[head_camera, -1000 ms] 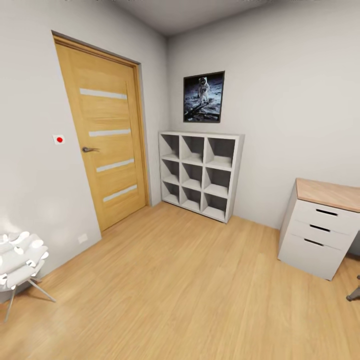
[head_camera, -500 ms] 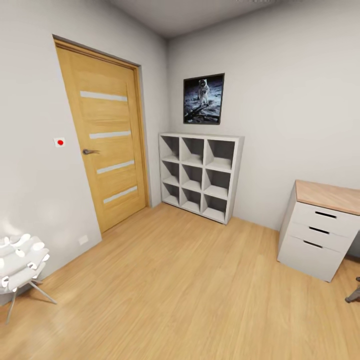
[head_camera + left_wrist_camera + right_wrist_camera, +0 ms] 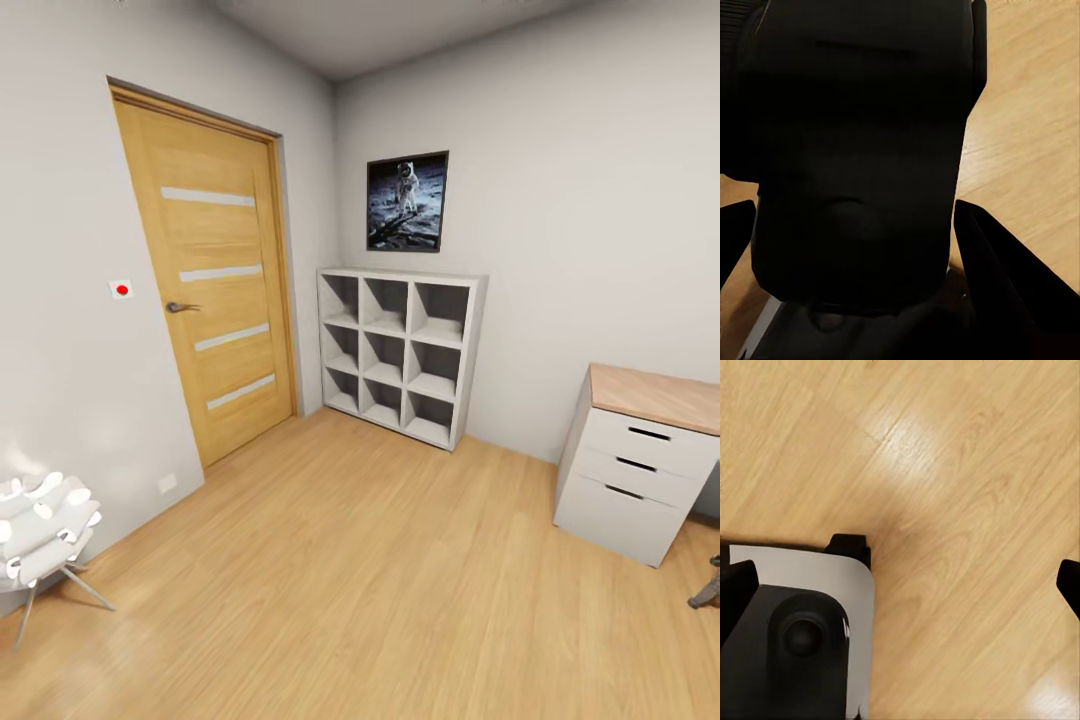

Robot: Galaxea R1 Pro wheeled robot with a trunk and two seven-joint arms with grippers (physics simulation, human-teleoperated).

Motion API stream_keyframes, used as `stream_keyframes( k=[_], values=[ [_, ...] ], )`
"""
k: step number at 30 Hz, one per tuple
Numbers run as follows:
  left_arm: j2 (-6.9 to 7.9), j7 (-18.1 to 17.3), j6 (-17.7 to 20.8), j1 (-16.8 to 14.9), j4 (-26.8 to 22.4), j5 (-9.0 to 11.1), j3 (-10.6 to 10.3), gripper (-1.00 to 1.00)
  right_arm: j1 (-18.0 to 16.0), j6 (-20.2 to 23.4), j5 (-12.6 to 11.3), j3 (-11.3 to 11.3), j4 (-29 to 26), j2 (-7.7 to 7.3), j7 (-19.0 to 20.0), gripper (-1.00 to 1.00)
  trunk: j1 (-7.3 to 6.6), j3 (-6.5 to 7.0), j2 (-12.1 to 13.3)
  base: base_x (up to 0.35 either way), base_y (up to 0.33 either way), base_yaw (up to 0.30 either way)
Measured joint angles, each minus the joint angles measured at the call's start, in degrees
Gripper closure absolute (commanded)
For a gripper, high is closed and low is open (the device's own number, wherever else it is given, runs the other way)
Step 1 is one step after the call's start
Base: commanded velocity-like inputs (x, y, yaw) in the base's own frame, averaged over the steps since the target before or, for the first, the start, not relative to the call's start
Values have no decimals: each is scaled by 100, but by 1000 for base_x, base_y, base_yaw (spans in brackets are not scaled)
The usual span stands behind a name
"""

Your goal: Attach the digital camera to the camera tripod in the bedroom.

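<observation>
The robot is on its way through the white-walled bedroom with the light wood floor (image 3: 380,570). In the left wrist view a large, dark, boxy black object (image 3: 862,150) sits between the two black fingertips (image 3: 1001,277) of the left pincer (image 3: 847,247). By its shape and colour I judge it to be the digital camera, but it is so close and so dark that no red button or hump can be made out. The fingers stand on both sides of this body and seem closed against it; I judge the left pincer is clamped on the camera.

In the right wrist view the right pincer (image 3: 907,577) has its black fingertips (image 3: 1069,585) far apart, with bare wood floor between them and nothing held. A part of the robot's grey and black base (image 3: 795,630) shows below it.

The head view shows a light wood door with four pale stripes (image 3: 215,290), a white cube shelf with nine compartments (image 3: 400,350) in the room's far corner, a framed astronaut picture (image 3: 407,201) above it, a white drawer unit with a wooden top (image 3: 640,460) at the right wall and a white chair with thin metal legs (image 3: 45,530) by the left wall.

As for progress, the camera appears to be already picked up. Finding the tripod, approaching it and setting the camera on its head are left to do.
</observation>
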Motion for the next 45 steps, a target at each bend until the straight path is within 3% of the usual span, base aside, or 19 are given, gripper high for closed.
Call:
stream_keyframes(
  k=[11,16,20,45],
  values=[
    [-1,-37,21,10,0,-15,1,100,0,0,5,0,0,-3,0,-100,-242,198,441,0,0,0],
    [12,-445,77,10,-1,-26,-4,100,0,1,13,1,0,-2,10,-100,-352,288,642,0,0,0],
    [17,-559,77,11,2,-7,4,100,0,2,13,0,0,0,12,-100,-440,360,803,0,0,0],
    [25,-557,53,11,3,12,5,100,1,8,22,9,0,-7,17,-100,-989,809,1807,0,0,0]
  ],
)
